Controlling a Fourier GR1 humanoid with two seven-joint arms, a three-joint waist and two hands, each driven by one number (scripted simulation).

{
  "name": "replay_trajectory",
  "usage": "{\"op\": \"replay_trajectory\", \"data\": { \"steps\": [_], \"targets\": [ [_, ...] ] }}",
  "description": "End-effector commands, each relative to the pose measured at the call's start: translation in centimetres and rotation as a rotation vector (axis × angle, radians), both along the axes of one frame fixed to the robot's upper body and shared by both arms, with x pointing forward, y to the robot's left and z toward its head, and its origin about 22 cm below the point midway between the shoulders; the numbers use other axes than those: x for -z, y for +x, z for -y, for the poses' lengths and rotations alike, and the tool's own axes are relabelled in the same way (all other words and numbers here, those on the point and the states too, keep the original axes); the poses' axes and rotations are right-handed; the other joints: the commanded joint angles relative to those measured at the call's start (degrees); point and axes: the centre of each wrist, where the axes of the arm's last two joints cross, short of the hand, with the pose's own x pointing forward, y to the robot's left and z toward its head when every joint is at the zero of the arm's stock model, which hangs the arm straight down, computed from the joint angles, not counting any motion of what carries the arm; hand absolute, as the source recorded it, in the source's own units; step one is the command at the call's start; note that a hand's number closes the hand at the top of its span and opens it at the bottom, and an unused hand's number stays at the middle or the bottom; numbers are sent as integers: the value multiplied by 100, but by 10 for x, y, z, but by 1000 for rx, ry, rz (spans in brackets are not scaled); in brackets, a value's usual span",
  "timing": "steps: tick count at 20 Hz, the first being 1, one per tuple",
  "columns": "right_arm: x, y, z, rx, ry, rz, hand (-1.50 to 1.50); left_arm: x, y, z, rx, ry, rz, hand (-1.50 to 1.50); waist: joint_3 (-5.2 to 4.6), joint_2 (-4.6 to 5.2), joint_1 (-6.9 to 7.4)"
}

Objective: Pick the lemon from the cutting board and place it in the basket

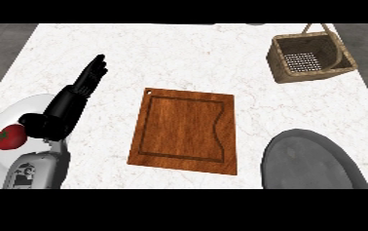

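Observation:
The wooden cutting board (pixel 185 130) lies in the middle of the counter, and its top is bare. No lemon shows anywhere in the head view. The wicker basket (pixel 284 62) stands at the back right with its handle up; only its mesh bottom shows inside. My left hand (pixel 70 103) is at the left of the board, well apart from it, fingers straight and pointing away from me, holding nothing. My right hand is out of the picture.
A white plate (pixel 28 105) at the left edge, partly under my left forearm, carries a red tomato (pixel 10 136). A dark grey plate (pixel 309 162) sits at the front right, beside the board. White marble counter lies between board and basket.

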Motion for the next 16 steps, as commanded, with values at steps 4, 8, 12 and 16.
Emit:
{"op": "replay_trajectory", "data": {
  "steps": [4,8,12,16],
  "targets": [
    [-14,8,3,-38,10,45,-150,1,-6,-9,-7,4,10,0,-1,11,38],
    [-24,6,6,-99,143,88,-150,3,-4,-13,0,3,-5,0,-3,-15,-37],
    [-35,-8,37,-49,266,59,-150,-6,-7,1,1,-8,-19,0,2,-8,-2],
    [-37,-24,65,-38,369,5,-150,0,-2,-2,-11,7,2,0,1,16,-10]
  ]
}}
